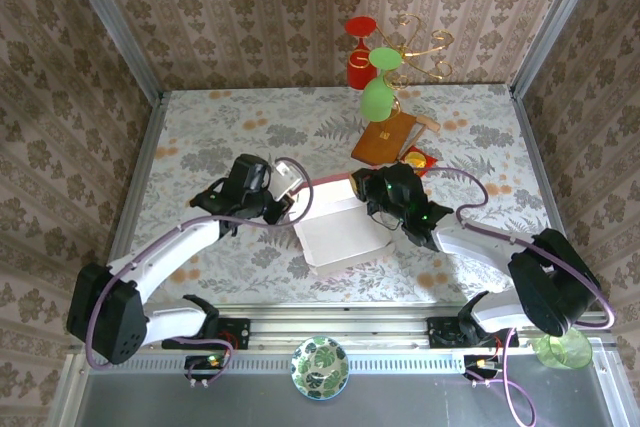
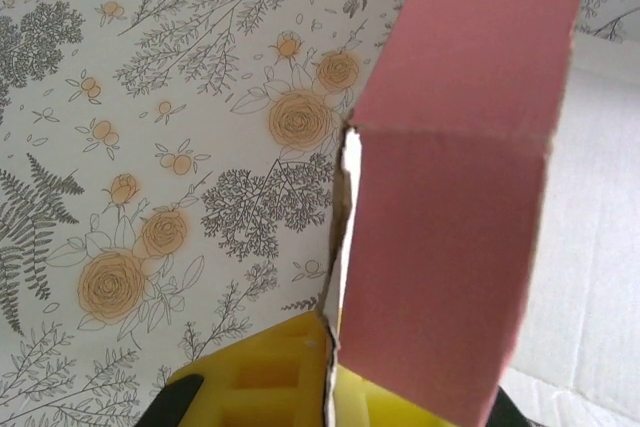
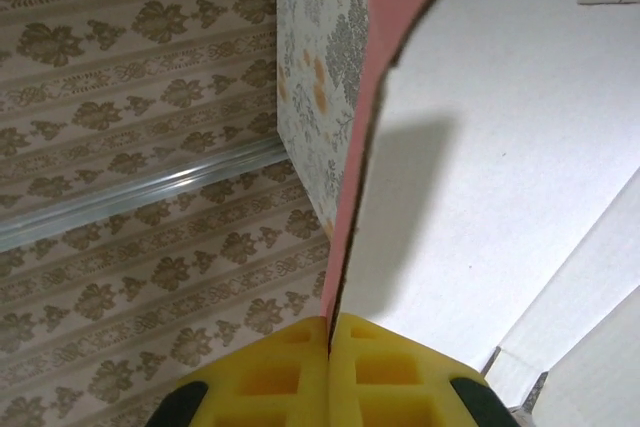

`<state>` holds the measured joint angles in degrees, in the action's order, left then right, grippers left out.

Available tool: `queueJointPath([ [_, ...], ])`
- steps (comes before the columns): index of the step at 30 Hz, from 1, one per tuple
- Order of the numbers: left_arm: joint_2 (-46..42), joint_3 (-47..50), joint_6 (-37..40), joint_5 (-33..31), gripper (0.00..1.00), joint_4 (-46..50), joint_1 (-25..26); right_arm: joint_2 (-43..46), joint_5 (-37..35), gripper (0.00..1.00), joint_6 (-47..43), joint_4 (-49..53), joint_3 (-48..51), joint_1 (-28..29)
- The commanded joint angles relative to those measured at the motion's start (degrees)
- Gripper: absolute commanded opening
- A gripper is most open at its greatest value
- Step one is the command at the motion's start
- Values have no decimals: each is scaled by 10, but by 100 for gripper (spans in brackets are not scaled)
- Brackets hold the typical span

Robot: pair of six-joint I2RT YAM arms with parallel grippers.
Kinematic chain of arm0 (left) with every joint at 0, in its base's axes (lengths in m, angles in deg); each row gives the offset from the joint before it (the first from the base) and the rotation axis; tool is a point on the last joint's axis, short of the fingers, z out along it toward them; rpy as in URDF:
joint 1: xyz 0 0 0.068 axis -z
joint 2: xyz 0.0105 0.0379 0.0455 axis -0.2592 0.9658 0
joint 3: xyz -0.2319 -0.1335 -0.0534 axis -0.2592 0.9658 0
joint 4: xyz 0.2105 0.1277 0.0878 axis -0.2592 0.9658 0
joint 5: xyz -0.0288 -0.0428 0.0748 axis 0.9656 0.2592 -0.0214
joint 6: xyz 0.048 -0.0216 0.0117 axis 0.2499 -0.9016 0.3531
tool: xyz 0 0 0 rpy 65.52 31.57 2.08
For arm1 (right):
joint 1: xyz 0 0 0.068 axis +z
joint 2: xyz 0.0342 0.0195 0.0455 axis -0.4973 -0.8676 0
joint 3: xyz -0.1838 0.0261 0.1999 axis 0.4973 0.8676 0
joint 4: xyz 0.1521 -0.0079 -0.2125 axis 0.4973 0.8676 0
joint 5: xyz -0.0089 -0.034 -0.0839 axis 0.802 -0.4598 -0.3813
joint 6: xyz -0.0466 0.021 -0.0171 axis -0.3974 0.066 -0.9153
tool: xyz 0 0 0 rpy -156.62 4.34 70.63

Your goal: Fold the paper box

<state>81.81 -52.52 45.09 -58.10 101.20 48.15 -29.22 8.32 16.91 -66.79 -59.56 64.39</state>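
Mid-table, paper box (image 1: pixel 335 237) between left claw (image 1: pixel 297 205) and right claw (image 1: pixel 362 188); board (image 1: pixel 385 139) behind.

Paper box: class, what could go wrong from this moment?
1. The right fingers clamp just the thin edge of a paper box wall; pulling may crease or tear it.
2. The pink flap between the left fingers bends at its crease and might slip free.
3. The brown board lies close beside the box; a swung wall might shove it.

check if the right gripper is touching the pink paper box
Touching. In the right wrist view the right gripper is shut on a wall of the paper box, its yellow pads pressed against both faces.
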Motion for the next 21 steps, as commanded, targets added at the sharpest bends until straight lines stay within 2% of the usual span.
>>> queueJointPath([
  [1, 1, -42, -40, 10, 31, -2, -13, 19, -35, 0, 3, 5, 21, -8],
  [4, -13, -70, -136, 5, 46, 8, -15, 15, -55, 0, 7, -25, 30, -11],
  [7, -39, -97, -272, -30, 53, 47, -18, 1, -69, 0, 16, -46, 33, -14],
  [9, -54, -105, -385, -32, 55, 68, -29, -9, -74, 0, 24, -58, 32, -13],
  [13, -51, -113, -577, 8, 51, 35, -27, -45, -75, 0, 34, -74, 18, -13],
  [16, -20, -141, -654, 0, 49, 24, -19, -58, -73, 0, 35, -78, 7, -14],
  [21, 50, -198, -668, 19, 45, 58, -14, -73, -68, 0, 43, -78, -1, -14],
])
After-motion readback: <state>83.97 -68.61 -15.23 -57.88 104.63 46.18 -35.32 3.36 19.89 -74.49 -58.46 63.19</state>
